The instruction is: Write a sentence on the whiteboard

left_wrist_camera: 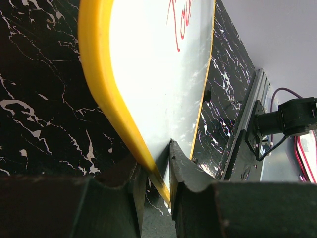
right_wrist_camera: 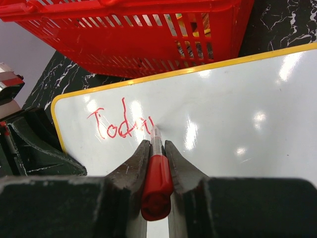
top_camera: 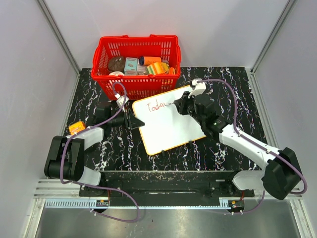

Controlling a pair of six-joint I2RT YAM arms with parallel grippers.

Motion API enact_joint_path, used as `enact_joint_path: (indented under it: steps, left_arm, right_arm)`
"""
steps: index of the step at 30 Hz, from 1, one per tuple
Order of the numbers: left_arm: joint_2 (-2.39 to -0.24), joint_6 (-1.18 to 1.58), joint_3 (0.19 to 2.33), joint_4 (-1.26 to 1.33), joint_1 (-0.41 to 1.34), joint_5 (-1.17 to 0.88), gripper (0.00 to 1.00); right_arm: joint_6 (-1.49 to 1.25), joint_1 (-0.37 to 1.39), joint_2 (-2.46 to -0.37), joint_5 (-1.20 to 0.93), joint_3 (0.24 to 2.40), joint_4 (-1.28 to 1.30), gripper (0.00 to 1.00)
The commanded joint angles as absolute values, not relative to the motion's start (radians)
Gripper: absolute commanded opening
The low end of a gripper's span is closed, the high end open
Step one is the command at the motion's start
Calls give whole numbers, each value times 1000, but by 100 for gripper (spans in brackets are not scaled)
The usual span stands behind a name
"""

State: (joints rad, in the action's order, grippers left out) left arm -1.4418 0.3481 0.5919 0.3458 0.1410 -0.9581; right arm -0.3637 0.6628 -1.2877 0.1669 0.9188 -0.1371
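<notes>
Gripping the red marker [right_wrist_camera: 157, 186], the right end effector [right_wrist_camera: 157, 147] rests its tip on the whiteboard [right_wrist_camera: 237, 114] at the end of the sentence [right_wrist_camera: 118, 126]; bare board extends rightward along its long axis. The left end effector [left_wrist_camera: 157, 163] is clamped on the board's left edge.

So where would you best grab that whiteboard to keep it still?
By the yellow rim at its left edge, coming in sideways, low over the table. The whiteboard is flat and thin, so only an edge fits between two fingers, and the face is free for writing. The left gripper pinches it there.
</notes>
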Motion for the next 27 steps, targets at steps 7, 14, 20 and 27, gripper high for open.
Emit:
enact_joint_path:
  steps: [7, 14, 20, 27]
  left_arm:
    - [-1445, 236, 577, 339, 164, -900, 0]
    - [-1443, 238, 577, 339, 164, -900, 0]
    - [-1443, 236, 577, 339, 164, -900, 0]
    - [-1445, 236, 577, 339, 164, -900, 0]
  right_arm:
    - [-356, 653, -1229, 206, 900, -143, 0]
    - [-357, 647, -1226, 225, 931, -167, 0]
    - [-353, 646, -1269, 212, 959, -169, 0]
    - [-357, 644, -1272, 199, 957, -187, 0]
